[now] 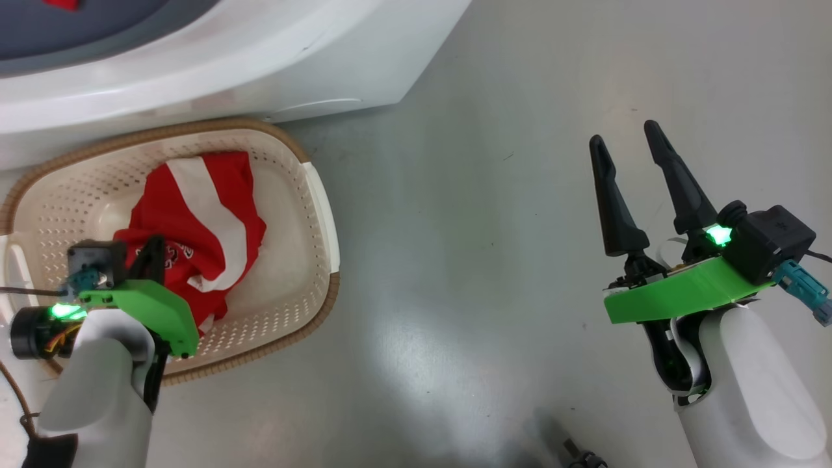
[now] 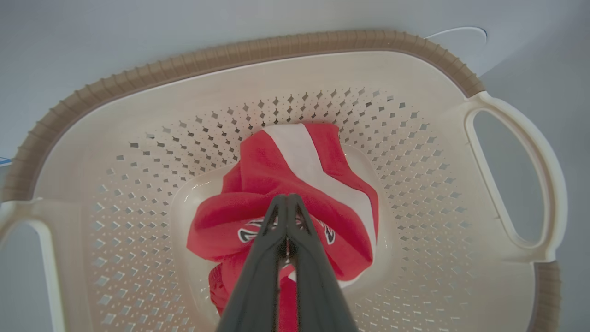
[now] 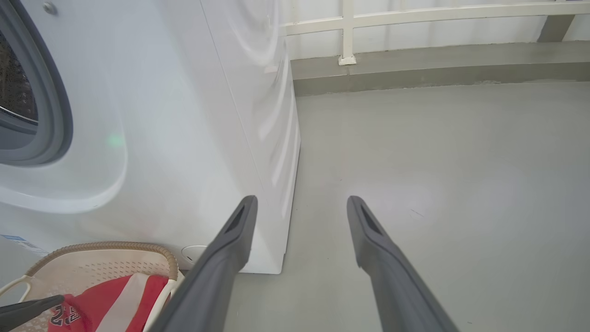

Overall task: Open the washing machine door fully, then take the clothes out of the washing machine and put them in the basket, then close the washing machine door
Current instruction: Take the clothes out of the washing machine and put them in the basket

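1. My left fingers [image 2: 272, 230], clenched, pointed into the clothes [image 2: 276, 170] lying in the basket [image 2: 415, 115], probably delivering them; pinched cloth I couldn't confirm.
2. My right fingers [image 1: 612, 195] hung released, well right, out of the way.

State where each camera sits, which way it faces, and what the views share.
Head view: on the head, facing down at basket and washing machine; left gripper, right gripper show.
Left wrist view: left wrist, facing down into the basket at red clothes, along shut fingers.
Right wrist view: right wrist, facing the machine's front past open fingers.
All share the basket.
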Available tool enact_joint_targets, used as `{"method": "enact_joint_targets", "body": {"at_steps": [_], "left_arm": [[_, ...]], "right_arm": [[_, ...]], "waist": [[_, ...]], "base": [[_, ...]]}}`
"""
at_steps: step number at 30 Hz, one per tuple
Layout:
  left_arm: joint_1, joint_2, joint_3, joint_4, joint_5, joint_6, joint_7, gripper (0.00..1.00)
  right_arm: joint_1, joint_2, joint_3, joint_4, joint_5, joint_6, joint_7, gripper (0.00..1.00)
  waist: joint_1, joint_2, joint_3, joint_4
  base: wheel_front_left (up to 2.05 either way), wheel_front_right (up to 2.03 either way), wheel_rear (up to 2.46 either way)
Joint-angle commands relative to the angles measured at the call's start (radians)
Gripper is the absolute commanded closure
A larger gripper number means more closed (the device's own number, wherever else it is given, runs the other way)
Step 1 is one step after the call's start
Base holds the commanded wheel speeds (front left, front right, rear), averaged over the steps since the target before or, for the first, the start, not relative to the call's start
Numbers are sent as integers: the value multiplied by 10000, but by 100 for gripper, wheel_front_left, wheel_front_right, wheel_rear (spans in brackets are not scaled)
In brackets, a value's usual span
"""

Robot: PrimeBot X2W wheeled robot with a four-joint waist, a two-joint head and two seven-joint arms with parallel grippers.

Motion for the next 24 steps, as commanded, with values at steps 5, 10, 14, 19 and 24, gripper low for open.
{"method": "enact_joint_targets", "body": {"at_steps": [5,10,14,19,24], "left_arm": [[-120,389,275,264,-62,55,-53,0],[-121,314,351,150,-217,27,-53,0],[33,188,431,-190,-366,-1,-53,0],[253,33,629,-628,-600,-22,-53,0],[619,-132,724,-1263,-718,-42,-53,0]], "right_arm": [[35,34,230,-197,79,63,-63,0],[47,35,195,-145,45,63,-63,0],[106,35,131,-79,-15,63,-63,0],[216,35,40,-26,-95,63,-63,0],[411,35,-49,86,-224,63,-63,0]], "waist": [[0,-1,-33,-12],[0,-1,-182,73],[0,-1,-430,163],[0,-1,-763,270],[0,-1,-1235,413]], "base": [[0,0,0],[0,0,0],[0,0,0],[0,0,0],[0,0,0]]}}
